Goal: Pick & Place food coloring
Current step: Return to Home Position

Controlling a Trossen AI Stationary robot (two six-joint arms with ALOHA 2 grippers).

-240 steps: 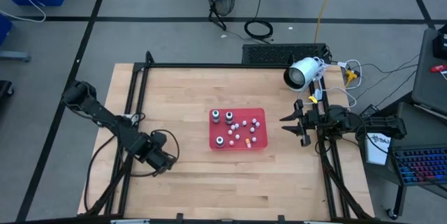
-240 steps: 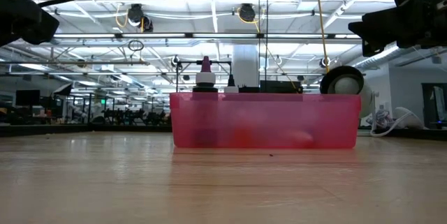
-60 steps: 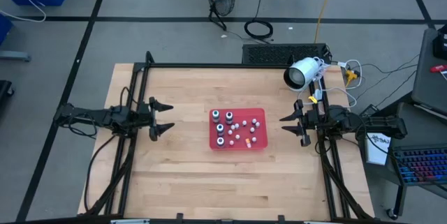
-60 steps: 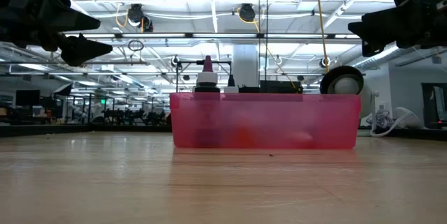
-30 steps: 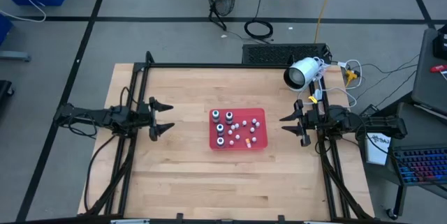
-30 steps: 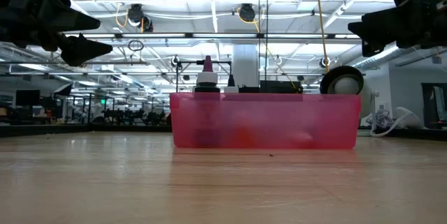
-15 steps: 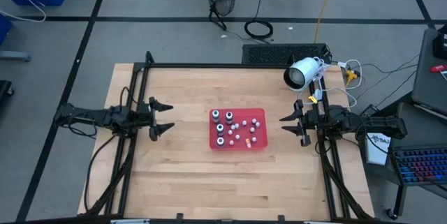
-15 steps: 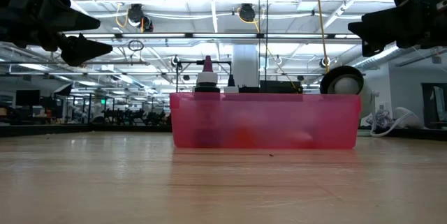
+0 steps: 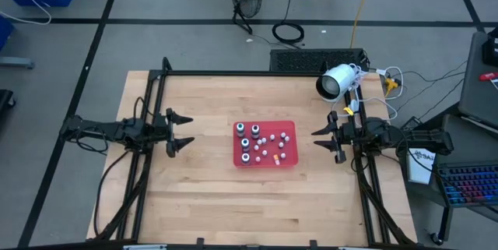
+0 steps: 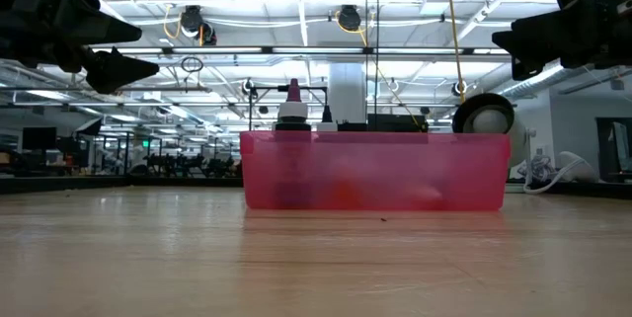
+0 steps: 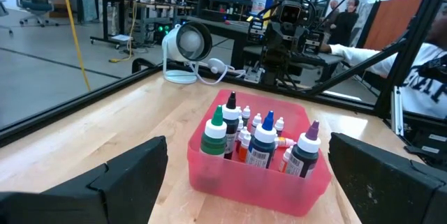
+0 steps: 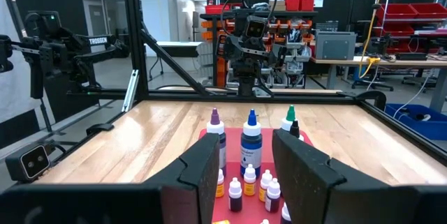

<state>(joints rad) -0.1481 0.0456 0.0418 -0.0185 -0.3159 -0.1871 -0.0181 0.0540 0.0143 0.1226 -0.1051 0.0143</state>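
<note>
Pale wood planks form the desk, edged by a black frame with grey floor around it. We see the red tray standing near the desk's middle, and all the food coloring we can find is inside it. The green bottle, dark bottle, blue bottle and purple bottle stand upright toward the side nearer the left arm. Smaller bottles cluster beside them. No bottle lies on the bare wood, so we judge the sorting finished.

That would explain the arms. The left gripper hangs over the desk's left edge, fingers spread wide and empty. The right gripper mirrors it at the right edge, fingers parted by a narrower gap and holding nothing. Both point at the tray from well apart, which we read as parked rest poses.
</note>
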